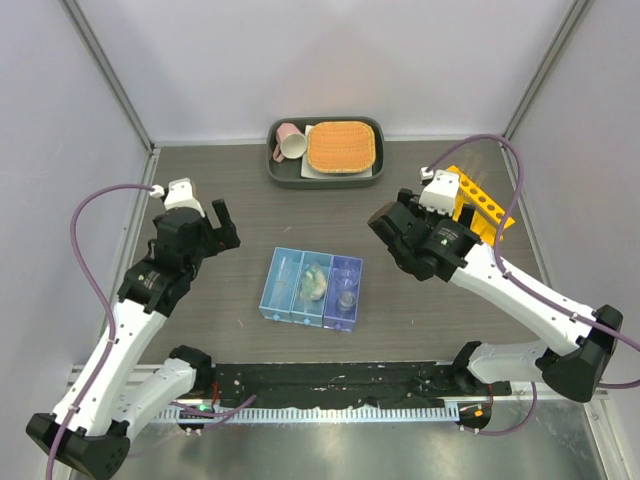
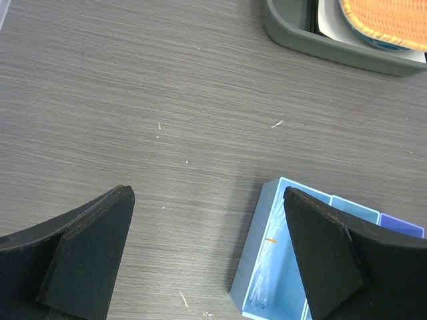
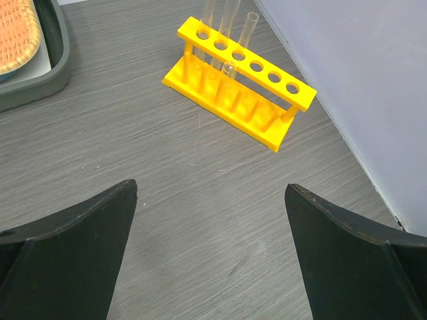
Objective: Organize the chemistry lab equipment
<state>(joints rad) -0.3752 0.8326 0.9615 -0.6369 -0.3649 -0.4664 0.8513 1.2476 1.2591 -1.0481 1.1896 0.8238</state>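
1. Blue three-compartment tray sat mid-table between the arms, with clear glassware in its compartments. The left gripper hung just beside its left end, jaws spread and empty.
2. Right gripper: jaws spread wide, nothing held; nearer arm to the rack.
3. Yellow tube rack stood ahead of those jaws, apart from them, its long axis slanting across them. Glass tubes stood upright in it.
4. Grey wood-grain table; dark tray at its far edge; pale walls enclosed the space.

Left arm and right arm hover, jaws wide
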